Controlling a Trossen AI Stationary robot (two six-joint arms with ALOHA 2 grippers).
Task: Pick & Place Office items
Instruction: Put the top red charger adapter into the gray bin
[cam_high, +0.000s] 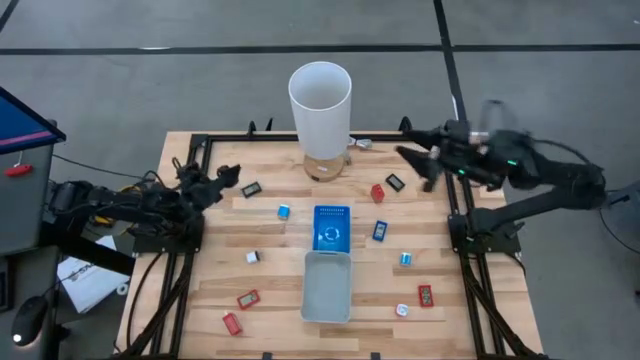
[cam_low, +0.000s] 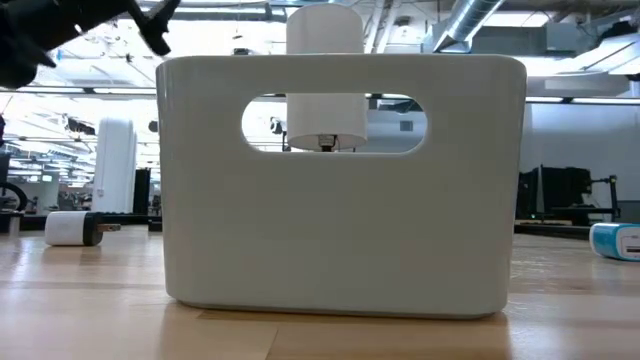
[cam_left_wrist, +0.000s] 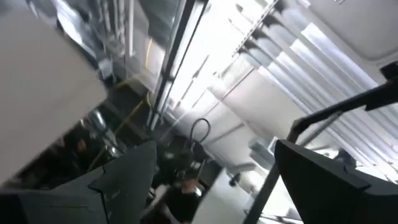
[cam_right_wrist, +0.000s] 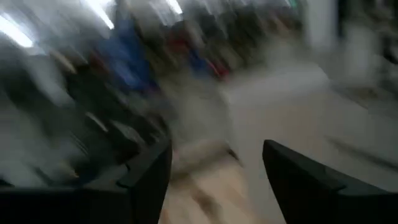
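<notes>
Table (cam_high: 200, 290): pale wood planks, black frame rails. Far centre cylinder (cam_high: 320, 105): white. Centre tray (cam_high: 331, 227): blue; near tray (cam_high: 327, 287): pale grey. Office items (cam_high: 378, 193): red blocks right and near left, blue pieces mid-table, black ones far side, white ones near. Both arms (cam_high: 130, 205): dark.

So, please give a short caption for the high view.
Small office items scattered around blue tray and grey tray; both arms raised.
</notes>
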